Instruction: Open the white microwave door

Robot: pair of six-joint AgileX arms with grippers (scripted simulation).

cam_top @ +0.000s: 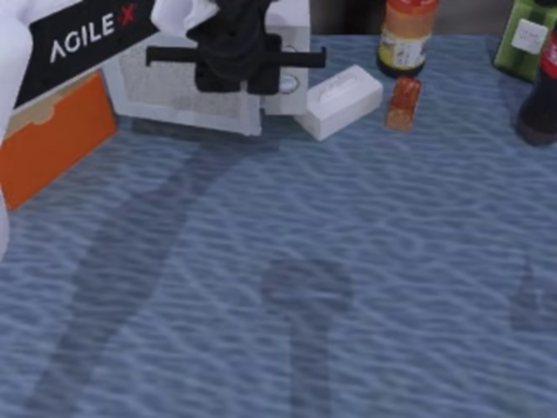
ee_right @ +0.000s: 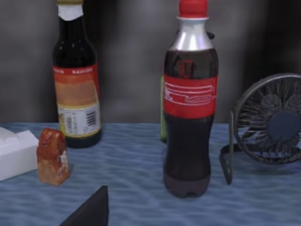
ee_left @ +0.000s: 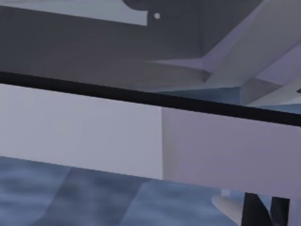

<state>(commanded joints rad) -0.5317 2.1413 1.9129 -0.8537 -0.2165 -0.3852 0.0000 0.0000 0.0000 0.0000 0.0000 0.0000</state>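
Left claw [cam_top: 235, 70] is hovering right over the white microwave [cam_top: 291, 30] at the surface's far left, blocking part of the door [cam_top: 174, 87]. Can't tell if it's gripping anything.

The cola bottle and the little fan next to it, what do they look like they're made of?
Cola bottle: likely clear glossy plastic, since dark liquid shows through, with a red cap and label. Fan: probably dark metal or plastic wire, judging by its thin grille bars.

Even, soft light; faint arm shadows streak the table [cam_top: 365, 261]; the wrist views look slightly blurred, perhaps.
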